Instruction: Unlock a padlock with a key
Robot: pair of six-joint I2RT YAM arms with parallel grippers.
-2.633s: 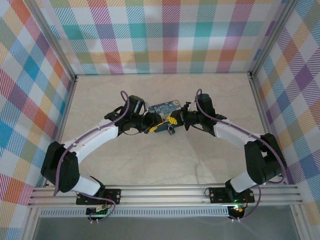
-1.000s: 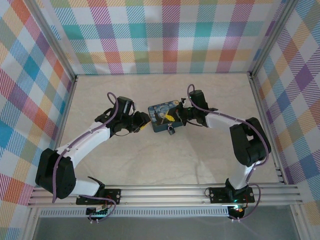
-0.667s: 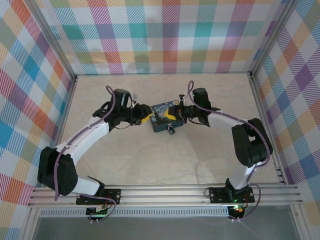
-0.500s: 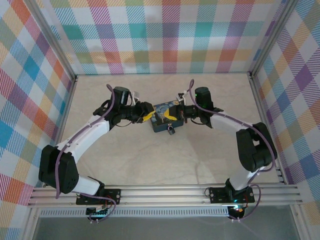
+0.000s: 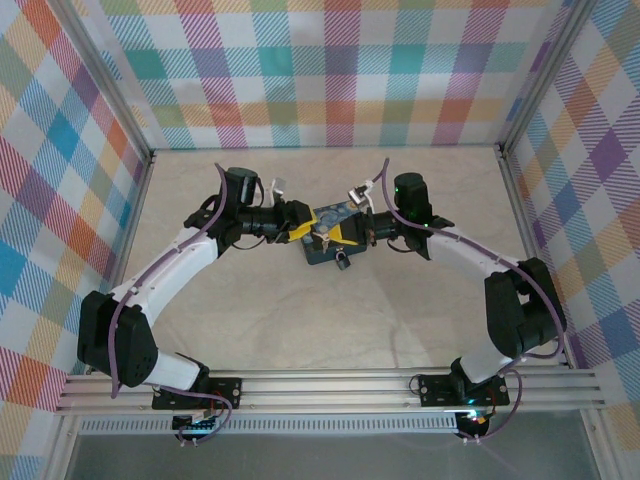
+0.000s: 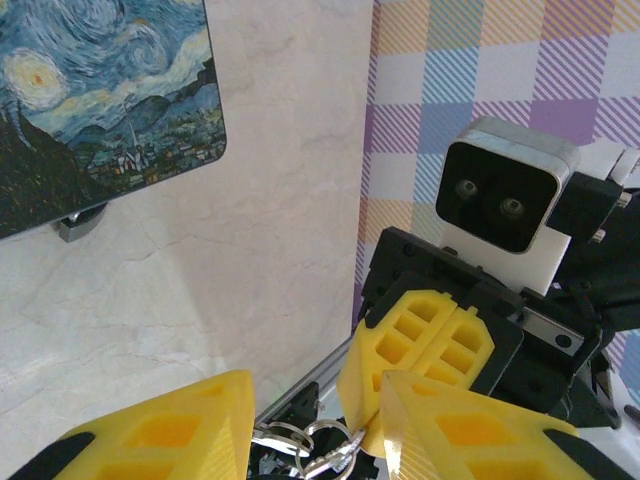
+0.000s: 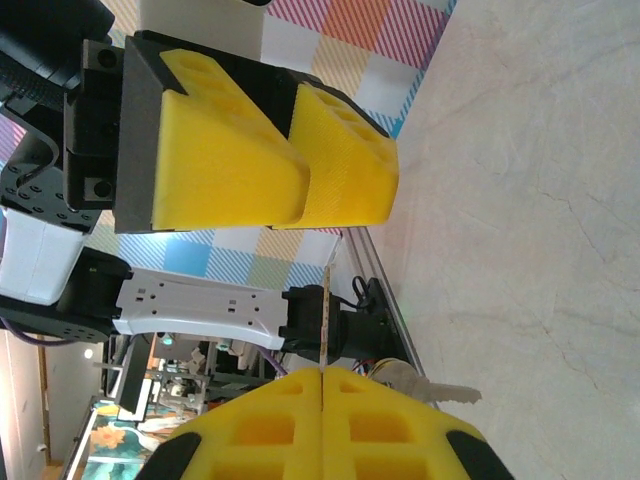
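Observation:
The small dark padlock (image 5: 343, 260) lies on the table against the near edge of the painted tin (image 5: 320, 250). Both grippers meet tip to tip above the tin. My right gripper (image 5: 347, 229) (image 7: 322, 372) is shut on the key (image 7: 327, 312), a thin blade seen edge-on sticking out of its tips. A second key (image 7: 445, 392) hangs beside it. In the left wrist view the key ring (image 6: 300, 440) with its keys sits in the gap of my open left gripper (image 6: 315, 400) (image 5: 298, 228). The right gripper's shut fingers (image 6: 430, 345) reach in from the right. Whether the left fingers touch the ring is unclear.
The tin (image 6: 100, 100) lies flat at mid-table, with a small grey metal piece (image 6: 80, 224) poking out from under its edge. Plaid walls and aluminium rails (image 5: 330, 385) enclose the marbled tabletop (image 5: 300, 320).
My left gripper has risen to meet the right gripper above the tin. The right arm shifted a little. The padlock has not moved.

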